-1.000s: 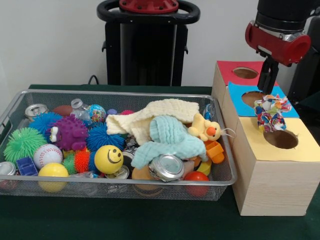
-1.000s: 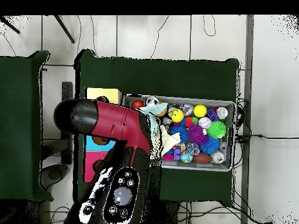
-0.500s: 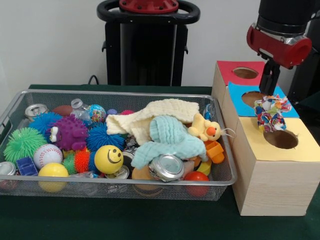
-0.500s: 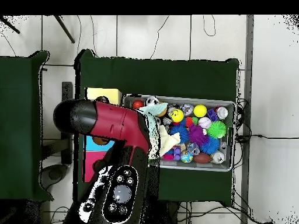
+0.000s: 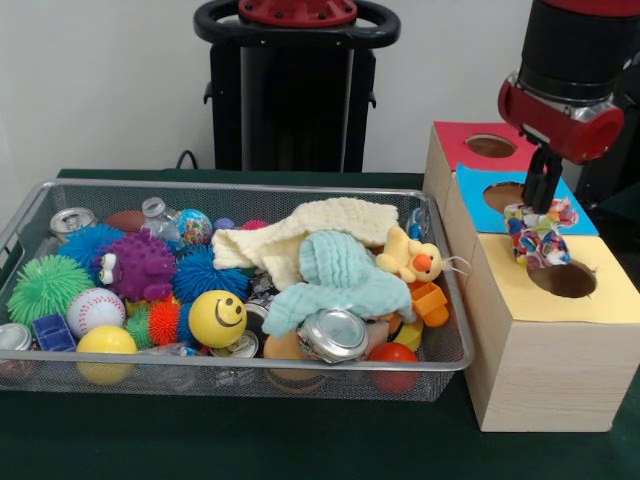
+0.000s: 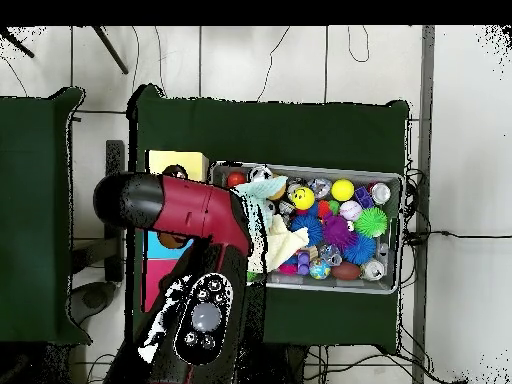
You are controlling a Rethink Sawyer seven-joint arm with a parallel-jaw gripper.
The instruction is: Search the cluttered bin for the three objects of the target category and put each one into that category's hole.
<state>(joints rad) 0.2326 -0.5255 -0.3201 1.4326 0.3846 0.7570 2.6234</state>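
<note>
While the wire-mesh bin [image 5: 40, 215] of toys, cans and cloths sits untouched on the green table, a crumpled multicoloured patterned cloth [image 5: 535, 238] is held by the red and black arm's gripper [image 5: 540, 205] over the wooden box with three coloured tops [image 5: 540, 355]. The cloth hangs just above the round hole in the yellow top [image 5: 563, 279], its lower edge at the hole's far rim, apparently so that it can be dropped straight in. The gripper appears to be clamped on the cloth's upper end, with only the tips of the fingers hidden by fabric. The holes in the blue top [image 5: 503, 193] and the red top [image 5: 490, 146] lie behind, unused. In the bin, a pale yellow cloth [image 5: 320, 228] and a mint green cloth [image 5: 340, 275] are draped over the clutter, probably the remaining items of the category. In the overhead view the box is mostly covered by the arm [image 6: 190, 215].
</note>
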